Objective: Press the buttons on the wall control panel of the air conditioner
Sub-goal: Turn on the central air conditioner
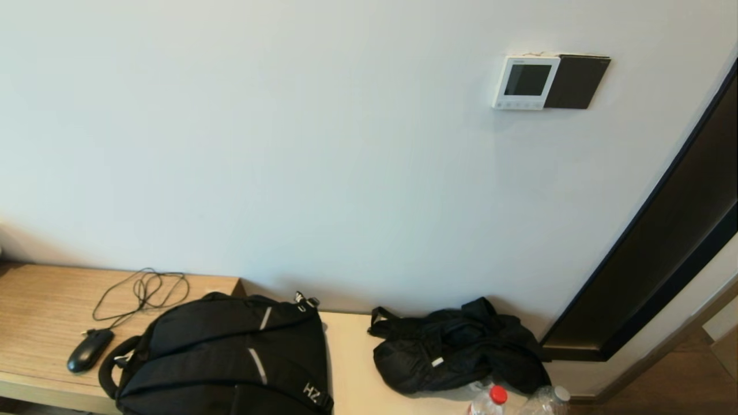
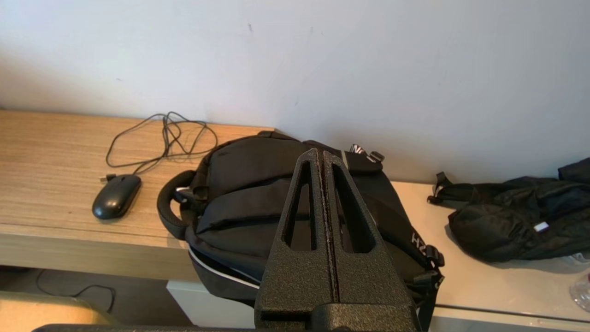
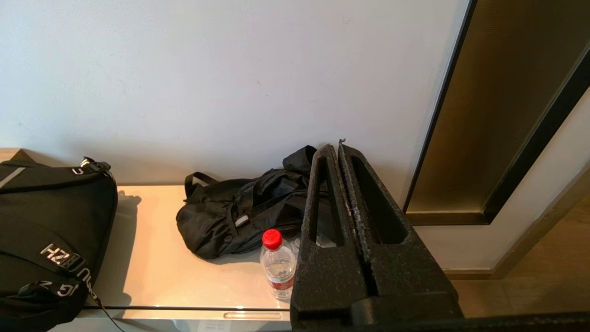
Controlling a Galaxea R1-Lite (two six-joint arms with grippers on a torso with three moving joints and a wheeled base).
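Below the panel, low over the bench: both grippers, neither in the head view
Left gripper [image 2: 321, 154]: fingers pressed together, nothing held, hung above the black backpack [image 2: 258, 207]
Right gripper [image 3: 335, 148]: fingers pressed together, nothing held, over the crumpled black bag [image 3: 239, 212] and the red-capped bottle [image 3: 276, 263]
Control panel [image 1: 525, 82]: white, high on the wall, right of centre, dark screen, well apart from both grippers
Buttons [image 1: 517, 105]: pale row along the panel's lower edge, nothing touching them
Dark plate [image 1: 576, 82]: touching the panel's right side
Bench [image 1: 40, 311]: mouse [image 1: 89, 350] with tangled cable [image 1: 144, 291] at left, backpack beside it
Second bottle [image 1: 548, 399]: clear, next to the red-capped one
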